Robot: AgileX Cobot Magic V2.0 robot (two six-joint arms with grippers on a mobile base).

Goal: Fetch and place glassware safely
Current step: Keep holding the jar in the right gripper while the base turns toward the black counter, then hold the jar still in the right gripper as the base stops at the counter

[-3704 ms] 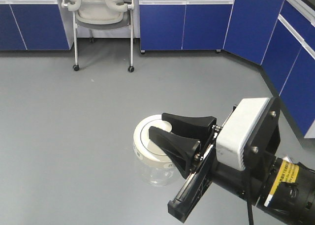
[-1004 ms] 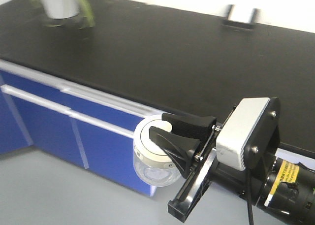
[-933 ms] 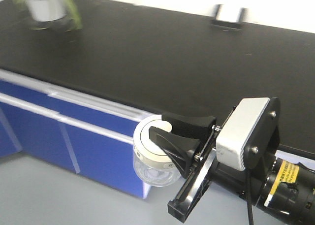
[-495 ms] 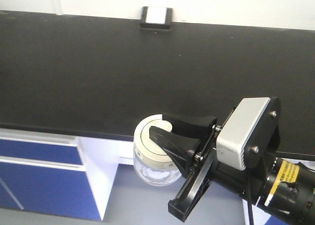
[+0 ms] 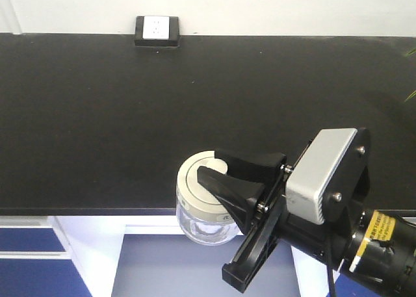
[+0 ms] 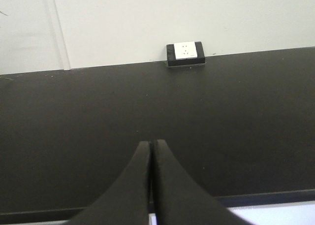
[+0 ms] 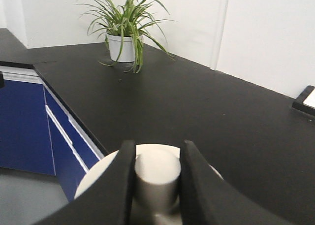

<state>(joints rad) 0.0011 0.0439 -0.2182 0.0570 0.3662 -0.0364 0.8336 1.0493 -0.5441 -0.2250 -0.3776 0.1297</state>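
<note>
We saw the right gripper point(image 5: 211, 166) pinching the small squat clear glass jar point(image 5: 203, 227) by the central knob point(image 7: 158, 170) of its round cream-white lid point(image 5: 190, 186). In the right wrist view its two black fingers point(image 7: 122, 178) pressed on either side of that knob, with the lid's pale rim point(image 7: 96, 178) showing to their left. The jar hung upright from this grip. In the front view it sat across the front edge of the long black countertop point(image 5: 97, 115): the lid showed against the black top, and the glass body showed against the pale gap below, between the blue cabinet fronts point(image 5: 26, 242). Something pale lay inside the glass, too blurred for us to name.

The left gripper point(image 6: 150, 144) was pressed together, its black fingers meeting along one thin seam with nothing between them, and it pointed across the countertop point(image 6: 74, 126) toward the white wall point(image 6: 147, 23). A white wall socket point(image 5: 156, 29) in a black frame stood at the back of the counter, well apart from the jar. In the right wrist view a green, long-leaved plant point(image 7: 125, 18) in a white pot point(image 7: 120, 48) stood far back on the counter's corner.
</note>
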